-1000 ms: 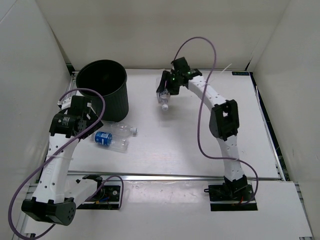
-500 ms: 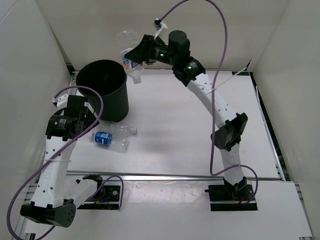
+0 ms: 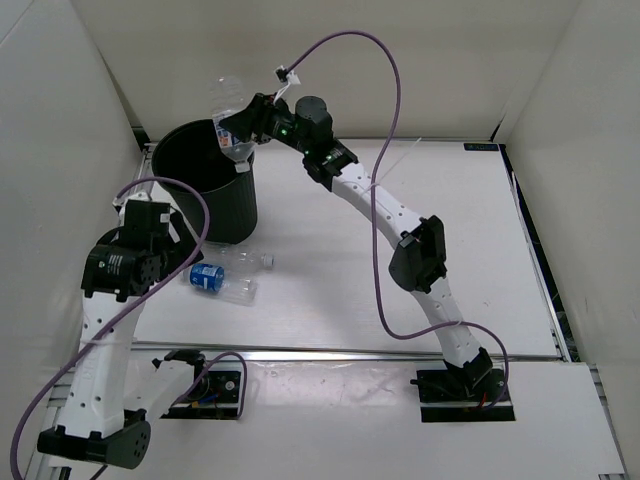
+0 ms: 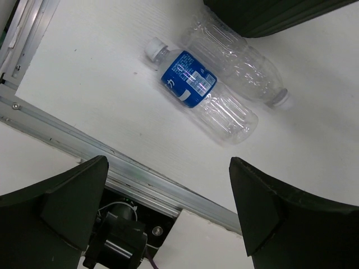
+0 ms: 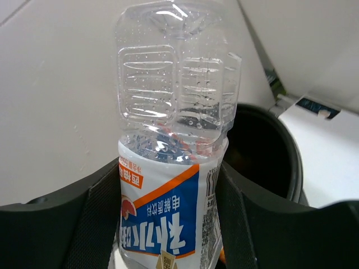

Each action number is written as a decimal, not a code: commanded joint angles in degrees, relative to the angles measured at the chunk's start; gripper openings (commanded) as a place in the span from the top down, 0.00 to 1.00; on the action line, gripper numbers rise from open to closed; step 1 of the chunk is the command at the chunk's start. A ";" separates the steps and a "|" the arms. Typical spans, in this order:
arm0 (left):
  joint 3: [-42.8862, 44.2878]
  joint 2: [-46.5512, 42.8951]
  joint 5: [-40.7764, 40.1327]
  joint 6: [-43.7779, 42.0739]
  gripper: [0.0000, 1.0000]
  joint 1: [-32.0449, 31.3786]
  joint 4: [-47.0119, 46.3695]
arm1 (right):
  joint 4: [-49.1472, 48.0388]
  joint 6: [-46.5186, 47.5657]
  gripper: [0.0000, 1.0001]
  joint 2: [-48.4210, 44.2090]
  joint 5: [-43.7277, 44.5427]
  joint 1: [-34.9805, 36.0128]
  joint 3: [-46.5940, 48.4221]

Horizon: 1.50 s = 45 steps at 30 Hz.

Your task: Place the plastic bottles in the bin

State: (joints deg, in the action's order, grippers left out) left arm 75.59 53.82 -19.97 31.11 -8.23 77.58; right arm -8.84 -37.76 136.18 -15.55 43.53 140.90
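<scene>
I've swung my right gripper from the middle of the tabletop to its far-left corner, jaws pinching the white-blue-label bottle over the bin, so a drop looks next; left gripper hangs spread above the blue-label bottle and plain clear bottle by the left edge.

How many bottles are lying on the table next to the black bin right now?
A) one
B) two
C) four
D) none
B: the left wrist view shows two lying side by side near the bin, the blue-label bottle and the plain clear bottle. The third bottle is off the table, held in the right gripper.
</scene>
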 commanded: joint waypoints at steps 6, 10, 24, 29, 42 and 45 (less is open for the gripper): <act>0.61 -3.90 3.71 -5.19 0.00 0.23 -0.33 | -14.19 -0.64 0.71 0.14 7.46 0.33 4.03; 0.61 -3.90 3.71 -6.42 0.00 0.23 -0.33 | -15.50 -1.35 0.71 0.75 9.22 0.86 4.03; 0.08 -4.43 1.17 -6.94 0.00 -1.53 -0.85 | -9.01 5.93 0.19 3.66 5.10 2.53 4.65; 0.70 -3.37 -2.35 -5.28 0.00 -1.53 -1.55 | -0.67 8.84 0.00 -6.33 6.93 2.53 1.23; -12.54 -6.45 -5.43 34.83 0.00 -1.53 -14.58 | 29.04 12.45 0.00 -33.51 16.25 0.94 -7.81; -19.31 -5.92 -2.80 47.44 0.00 -1.00 -14.12 | 33.44 11.40 0.00 -40.19 16.25 -0.54 -13.88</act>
State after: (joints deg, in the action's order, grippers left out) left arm 61.56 47.03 -25.19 62.33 -9.50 65.30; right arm 15.68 -27.64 97.80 -0.36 43.99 131.48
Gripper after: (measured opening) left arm 1.000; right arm 0.998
